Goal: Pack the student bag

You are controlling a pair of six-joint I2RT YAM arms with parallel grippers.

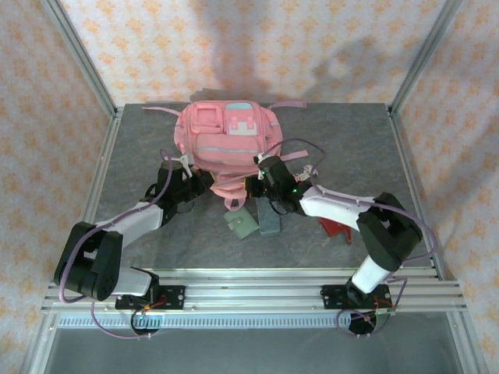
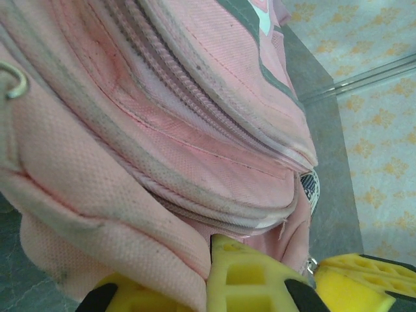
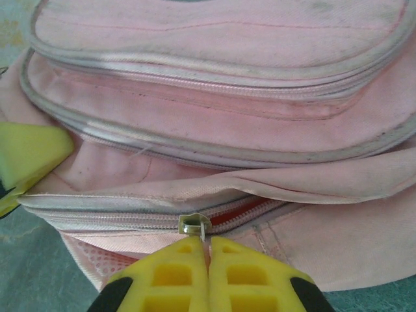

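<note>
Left tool (image 2: 177, 270) pinches woven pink fabric of the student bag (image 1: 230, 136), right tool (image 3: 208, 246) clamps its metal zipper pull (image 3: 194, 225).

Bright, even, diffuse light falls from above in the overhead view. Broad soft grey shadows lie on the patterned wall (image 1: 257, 47) behind the student bag (image 1: 228, 136), with fainter ones on the table (image 1: 351, 148) in front of it. The frame posts (image 1: 82, 54) either side of the bag lean outward toward the picture's edges. The 2 wrist views are close and well lit, the bag's weave crisp and its folds gently shaded; the wall beyond the bag in the left wrist view is slightly soft
</note>
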